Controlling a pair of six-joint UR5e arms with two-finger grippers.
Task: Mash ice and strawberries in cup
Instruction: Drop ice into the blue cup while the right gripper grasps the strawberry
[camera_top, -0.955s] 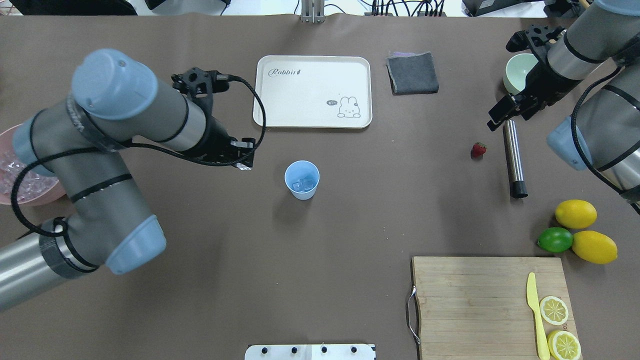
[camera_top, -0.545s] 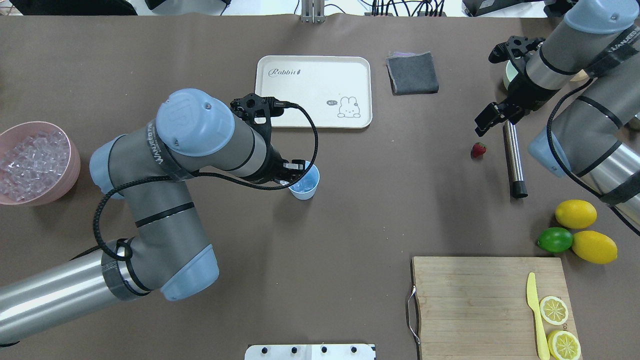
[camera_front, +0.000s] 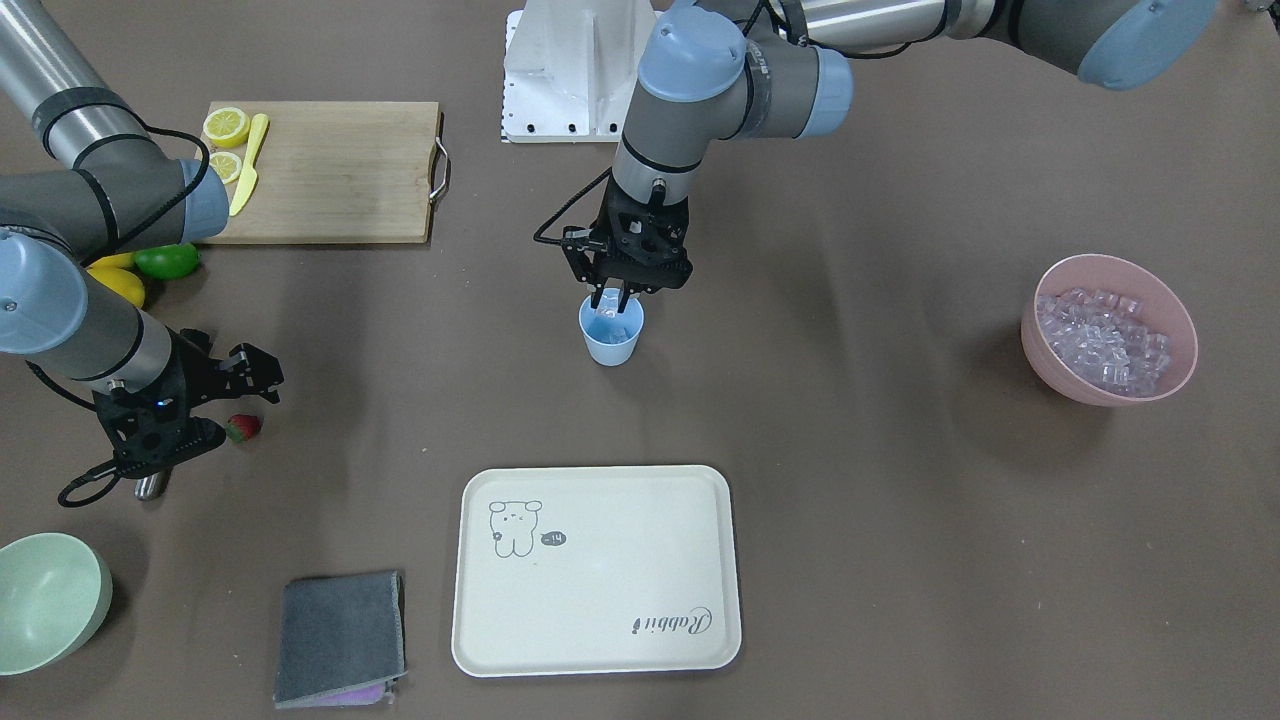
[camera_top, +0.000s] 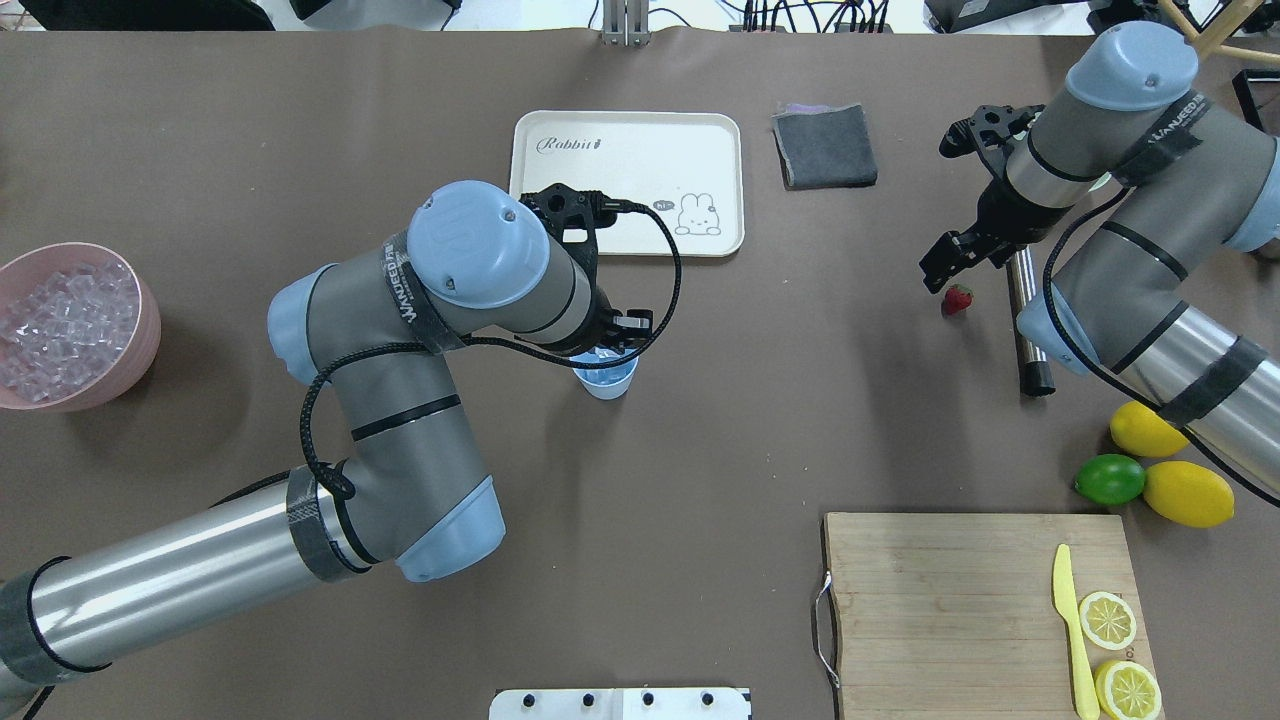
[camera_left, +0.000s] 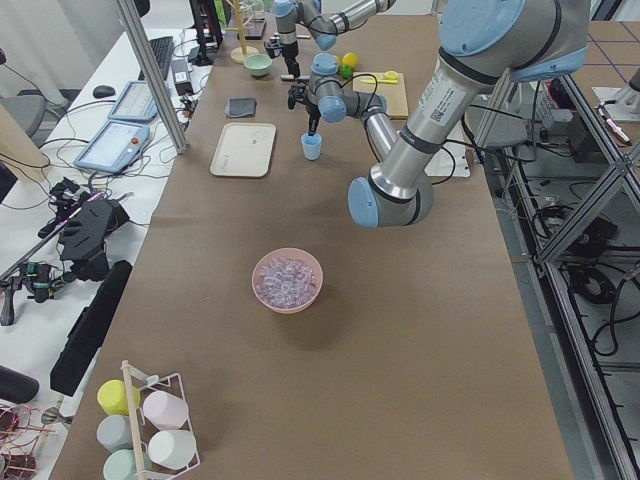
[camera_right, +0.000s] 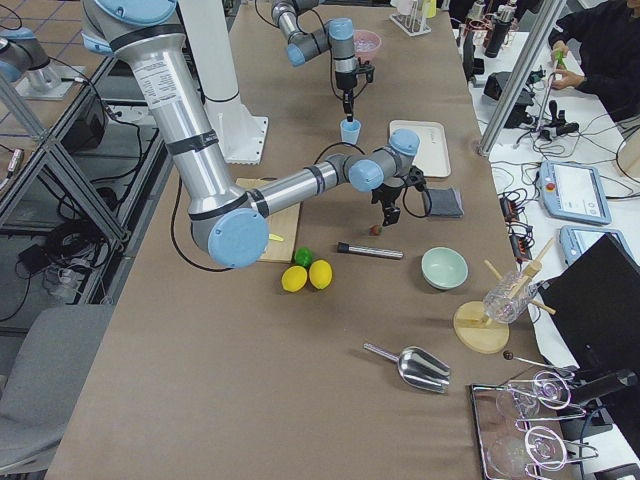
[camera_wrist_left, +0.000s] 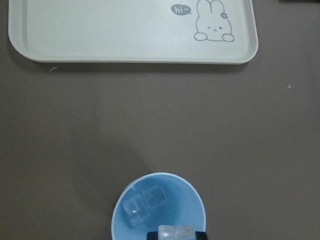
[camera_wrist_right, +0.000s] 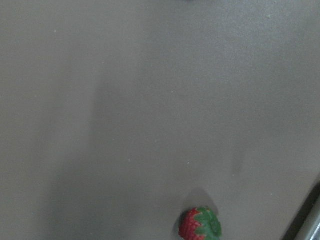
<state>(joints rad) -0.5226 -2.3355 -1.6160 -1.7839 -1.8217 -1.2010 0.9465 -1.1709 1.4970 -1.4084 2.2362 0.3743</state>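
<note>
Between desk's side edges, over light-blue cup, pinched ice cube in left gripper; best released low, centred.

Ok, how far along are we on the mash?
Done: two clear ice cubes sit in the small light-blue plastic cup. In hand: the left gripper holds a third ice cube over it; the open right gripper hovers near the small red strawberry on the table. Left: strawberry in, then mashing; the steel rod lies untouched.
</note>
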